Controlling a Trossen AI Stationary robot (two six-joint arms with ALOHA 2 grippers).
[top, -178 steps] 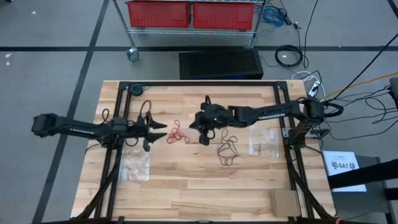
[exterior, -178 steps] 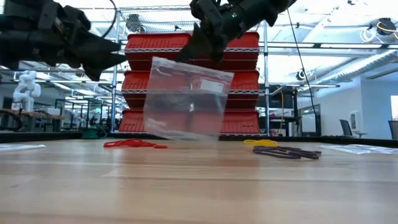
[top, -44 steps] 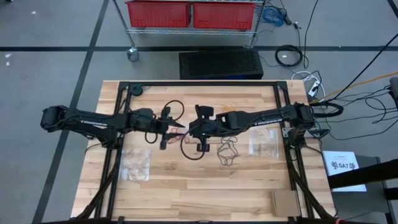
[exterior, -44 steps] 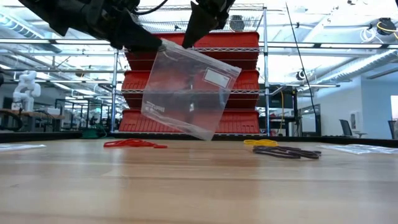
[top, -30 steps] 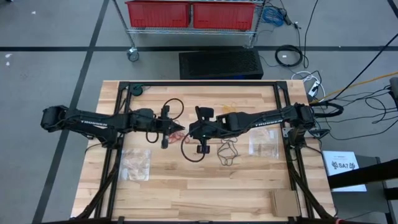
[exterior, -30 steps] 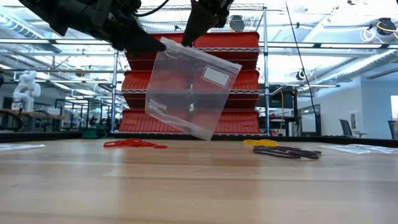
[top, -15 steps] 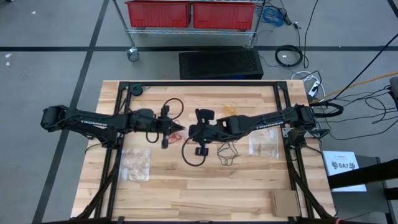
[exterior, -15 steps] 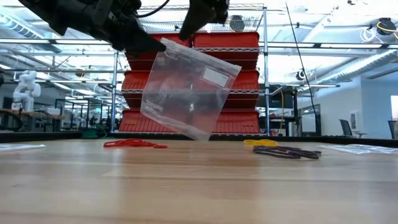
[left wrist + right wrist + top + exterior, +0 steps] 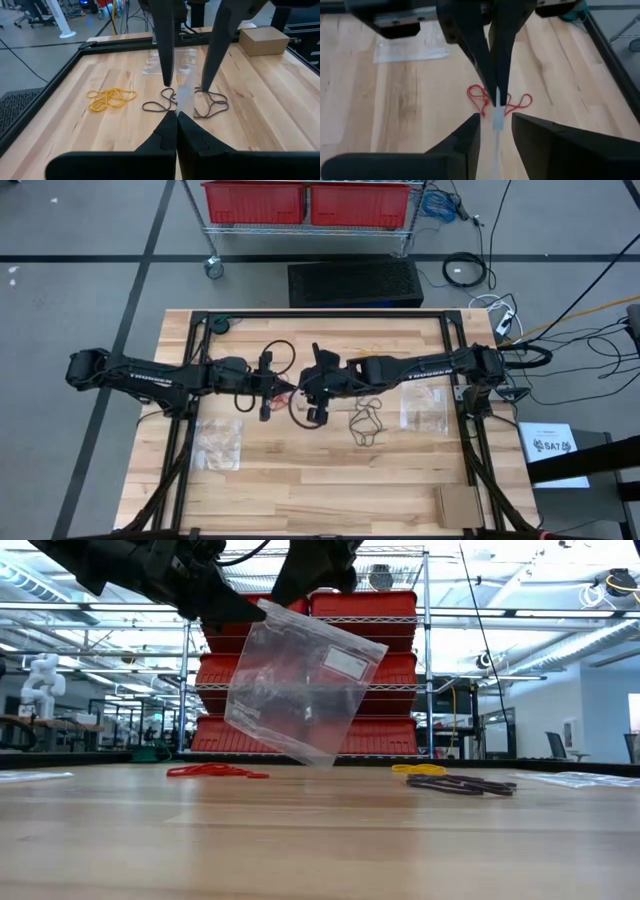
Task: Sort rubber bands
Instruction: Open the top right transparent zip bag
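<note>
1. The left gripper [image 9: 245, 612] is above the middle of the table [image 9: 300, 490]. Its fingers are pressed together on the top edge of a clear plastic bag [image 9: 300, 690].
2. The bag hangs tilted in the air, clear of the table surface in the low view.
3. The right gripper [image 9: 495, 127] faces the left gripper across the bag's edge. Its fingers are parted, one on each side of the bag's edge, and are not clamped on it.
4. The red rubber bands [image 9: 497, 100] lie on the table below the two grippers. In the low view they lie left of the bag [image 9: 215, 771].
5. The black rubber bands [image 9: 192, 102] lie in a loose tangle on the wood, toward the right arm's side.
6. The yellow rubber bands [image 9: 111, 98] lie in a small heap near the black ones, apart from them.
7. Two further clear bags lie flat on the table: one on the left side [image 9: 217, 443], one on the right side [image 9: 424, 407].
</note>
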